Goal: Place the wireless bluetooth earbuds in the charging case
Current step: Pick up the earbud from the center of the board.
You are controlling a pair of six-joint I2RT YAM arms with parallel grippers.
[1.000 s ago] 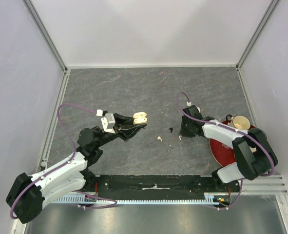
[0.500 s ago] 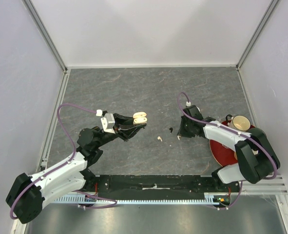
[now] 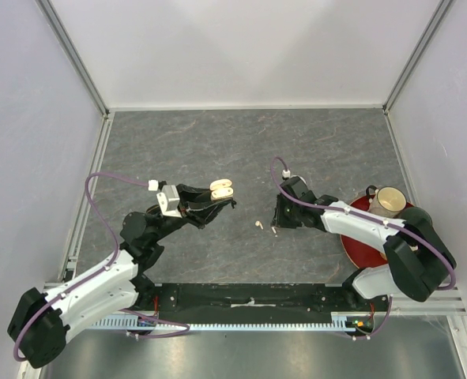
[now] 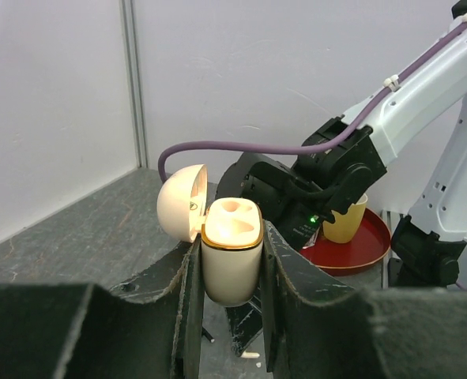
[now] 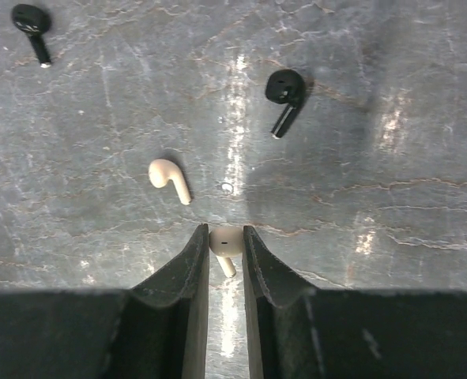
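Right gripper (image 3: 275,227) sits low, pointing toward left gripper (image 3: 217,197), seen from above. Left wrist: we clamp the open charging case (image 4: 231,257) upright. Right wrist: jaws pinch one cream-white earbud (image 5: 224,239); we'd lift slowly, stem aligned downward.

1 cream cup (image 3: 388,200) stands on a red plate (image 3: 361,249) at the right of the grey marbled table (image 3: 217,150).
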